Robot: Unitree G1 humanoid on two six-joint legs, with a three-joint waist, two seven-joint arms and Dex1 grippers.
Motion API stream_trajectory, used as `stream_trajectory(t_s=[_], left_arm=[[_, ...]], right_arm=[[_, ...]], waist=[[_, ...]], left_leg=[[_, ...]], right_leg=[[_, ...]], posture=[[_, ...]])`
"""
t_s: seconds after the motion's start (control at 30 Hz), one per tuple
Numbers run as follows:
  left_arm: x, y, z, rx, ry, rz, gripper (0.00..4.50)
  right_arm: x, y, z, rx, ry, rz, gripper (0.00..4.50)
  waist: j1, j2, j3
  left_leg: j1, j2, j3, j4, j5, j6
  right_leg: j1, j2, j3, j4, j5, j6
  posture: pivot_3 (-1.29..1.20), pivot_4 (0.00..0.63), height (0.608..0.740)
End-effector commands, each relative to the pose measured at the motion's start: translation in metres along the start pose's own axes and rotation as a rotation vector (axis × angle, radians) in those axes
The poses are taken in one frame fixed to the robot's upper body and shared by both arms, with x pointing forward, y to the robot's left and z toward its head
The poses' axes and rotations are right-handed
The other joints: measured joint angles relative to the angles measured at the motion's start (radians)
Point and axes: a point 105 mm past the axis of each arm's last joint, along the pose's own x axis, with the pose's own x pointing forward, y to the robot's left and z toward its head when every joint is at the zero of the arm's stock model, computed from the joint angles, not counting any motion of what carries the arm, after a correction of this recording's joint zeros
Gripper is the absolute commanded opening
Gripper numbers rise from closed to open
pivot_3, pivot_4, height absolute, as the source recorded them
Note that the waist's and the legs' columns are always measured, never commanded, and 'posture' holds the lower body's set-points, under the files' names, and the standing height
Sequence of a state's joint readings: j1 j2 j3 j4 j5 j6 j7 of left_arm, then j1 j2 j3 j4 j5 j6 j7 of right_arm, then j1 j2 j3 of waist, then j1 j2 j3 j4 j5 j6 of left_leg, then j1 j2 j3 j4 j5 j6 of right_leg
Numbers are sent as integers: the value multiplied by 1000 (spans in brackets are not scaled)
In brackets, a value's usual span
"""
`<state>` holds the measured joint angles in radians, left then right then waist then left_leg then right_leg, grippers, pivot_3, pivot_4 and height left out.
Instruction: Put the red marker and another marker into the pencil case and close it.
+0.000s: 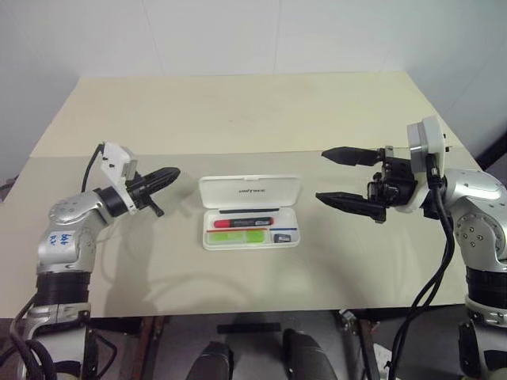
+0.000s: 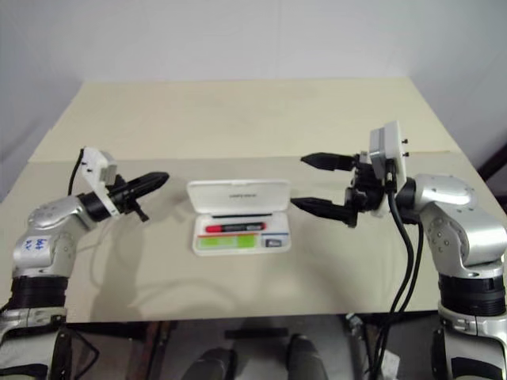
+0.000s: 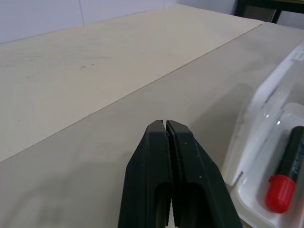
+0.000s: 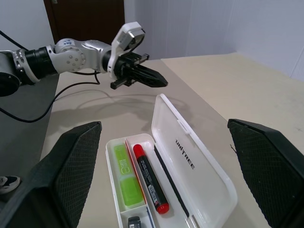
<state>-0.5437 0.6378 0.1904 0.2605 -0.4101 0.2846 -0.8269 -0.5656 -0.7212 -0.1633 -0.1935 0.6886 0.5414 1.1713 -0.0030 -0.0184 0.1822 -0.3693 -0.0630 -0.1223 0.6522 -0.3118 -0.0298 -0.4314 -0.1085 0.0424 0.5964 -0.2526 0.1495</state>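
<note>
The white pencil case (image 1: 250, 190) lies open mid-table, its lid tilted up toward the back. Inside it lie the red marker (image 1: 242, 223) and, in front of that, a lime-green marker (image 1: 238, 236); both also appear in the right wrist view, red marker (image 4: 149, 183) and green marker (image 4: 127, 178). My left gripper (image 1: 170, 176) is shut and empty, level, its tips a short way left of the lid, and the left wrist view shows its fingers (image 3: 183, 156) pressed together. My right gripper (image 1: 322, 175) hangs wide open and empty just right of the case.
A thin black pen (image 1: 245, 211) and a small dark block (image 1: 283, 237) also lie in the case. The beige table (image 1: 238, 119) has a seam across it behind the case, and its front edge runs close below my arms. A dark door (image 4: 85, 19) stands beyond the table.
</note>
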Motion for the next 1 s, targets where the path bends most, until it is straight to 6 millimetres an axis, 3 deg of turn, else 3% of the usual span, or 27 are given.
stream_trajectory(t_s=[0.03, 0.57, 1.0], left_arm=[[11, 3, 7, 32, -15, -7, 58], [49, -20, 9, 25, -12, -176, 58], [44, -60, 12, 97, 15, -463, 58]], right_arm=[[-3, 2, 2, -44, 13, -5, 4500], [4, 2, -8, -33, 23, -14, 4500], [4, 4, -13, -18, 42, -19, 4500]], waist=[[2, 0, 0], [1, 0, 0], [2, 0, 0]], left_leg=[[0, 0, 0, 0, 0, 0], [0, -1, 0, 1, 0, 0], [-1, -1, 0, 1, 0, 0]], right_leg=[[0, 0, 0, 0, 0, 0], [0, 0, 0, 1, 0, 0], [0, 0, 0, 0, 0, 0]], posture=[[0, 150, 740], [0, 150, 740], [0, 150, 740]])
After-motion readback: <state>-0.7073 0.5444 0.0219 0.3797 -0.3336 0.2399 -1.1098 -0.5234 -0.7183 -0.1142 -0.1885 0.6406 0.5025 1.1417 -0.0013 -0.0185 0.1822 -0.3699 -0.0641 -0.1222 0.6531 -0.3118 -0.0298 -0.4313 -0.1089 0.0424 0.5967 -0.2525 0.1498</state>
